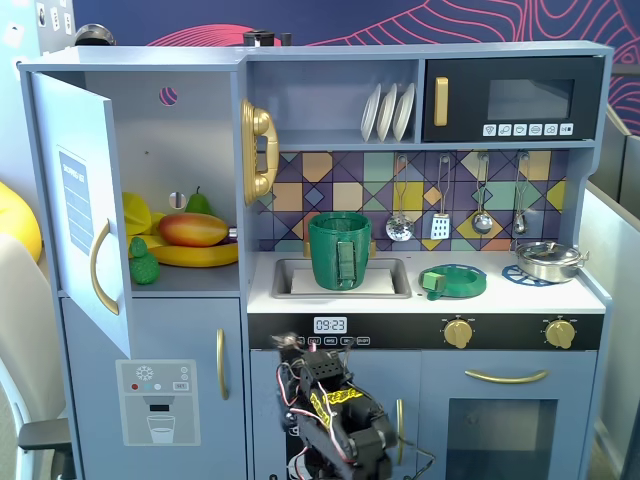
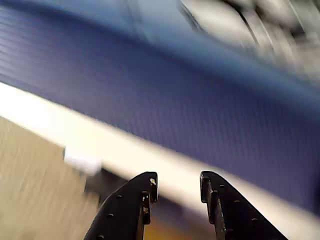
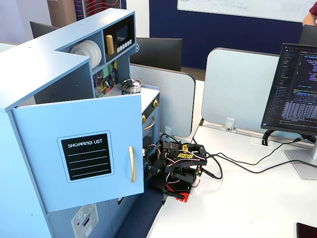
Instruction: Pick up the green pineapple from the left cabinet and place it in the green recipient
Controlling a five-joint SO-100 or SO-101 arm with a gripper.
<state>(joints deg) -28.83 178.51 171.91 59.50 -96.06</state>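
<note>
Left cabinet [image 1: 190, 140] open | green pineapple [image 1: 143, 263] upright, tuft up

Bright even light, wrist view motion-blurred

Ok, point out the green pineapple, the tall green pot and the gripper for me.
green pineapple [image 1: 144, 264]: a fixed view, on its bumpy body, in the open cabinet.
green pot [image 1: 339, 243]: a fixed view, on its side wall above the strap handle.
gripper [image 2: 178, 186]: wrist view, midway between the two black fingertips.
</note>
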